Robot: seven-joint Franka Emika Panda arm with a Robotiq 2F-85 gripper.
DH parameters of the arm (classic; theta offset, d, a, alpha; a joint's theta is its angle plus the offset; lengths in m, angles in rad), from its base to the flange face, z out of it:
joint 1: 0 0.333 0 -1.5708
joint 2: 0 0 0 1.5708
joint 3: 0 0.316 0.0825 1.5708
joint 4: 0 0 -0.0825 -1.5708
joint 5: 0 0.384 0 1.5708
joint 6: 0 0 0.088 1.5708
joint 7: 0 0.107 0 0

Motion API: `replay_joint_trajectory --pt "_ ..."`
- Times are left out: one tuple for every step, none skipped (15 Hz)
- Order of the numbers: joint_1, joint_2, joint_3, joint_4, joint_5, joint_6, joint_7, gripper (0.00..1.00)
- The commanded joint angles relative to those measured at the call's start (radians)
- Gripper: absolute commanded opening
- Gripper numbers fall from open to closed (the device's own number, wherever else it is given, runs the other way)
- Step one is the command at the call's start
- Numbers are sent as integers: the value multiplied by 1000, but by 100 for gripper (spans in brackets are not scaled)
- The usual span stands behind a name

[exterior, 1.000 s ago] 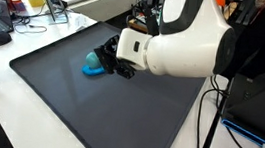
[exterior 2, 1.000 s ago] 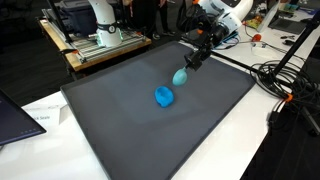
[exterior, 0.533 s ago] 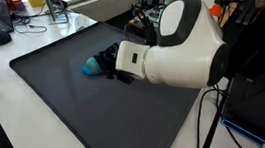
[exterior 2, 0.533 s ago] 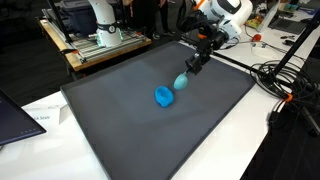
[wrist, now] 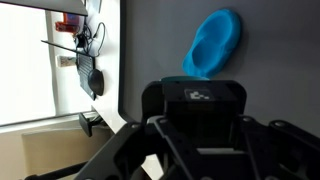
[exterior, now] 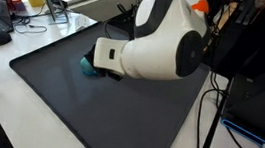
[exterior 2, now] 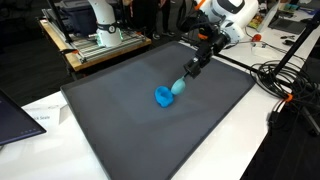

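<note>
Fingers (exterior 2: 191, 72) of the gripper (exterior 2: 186, 79) pinch a teal object (exterior 2: 179, 88) over the dark mat (exterior 2: 120, 125). A blue bowl (exterior 2: 164, 96) sits just beside it, at eight o'clock.

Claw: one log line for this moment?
claw: shut on teal object | where: over dark mat | nearby: blue object beside teal object

Plain dark grey mat (exterior 2: 130, 130) on a white counter (exterior 2: 250, 140). On the mat, a bright blue bowl (exterior 2: 163, 97); just beside it, a paler teal piece (exterior 2: 179, 87), both of one flat colour without pattern. The fingers (exterior 2: 192, 70) are black, and the arm (exterior: 160, 52) is glossy white with black joints
</note>
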Motion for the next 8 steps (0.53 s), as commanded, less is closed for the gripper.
replay_joint_trajectory --pt "-49 2 18 45 73 17 -75 22" --pt "-60 0 16 52 95 23 -87 22" --pt "-68 -2 13 59 119 30 -96 22" --pt "-75 -3 9 65 140 34 -106 22" --pt "-82 -5 4 72 162 38 -112 22" --pt "-89 -6 0 79 182 41 -118 22" --pt "-97 -7 -3 85 203 44 -125 22" --pt "-104 -8 -7 92 222 44 -131 22"
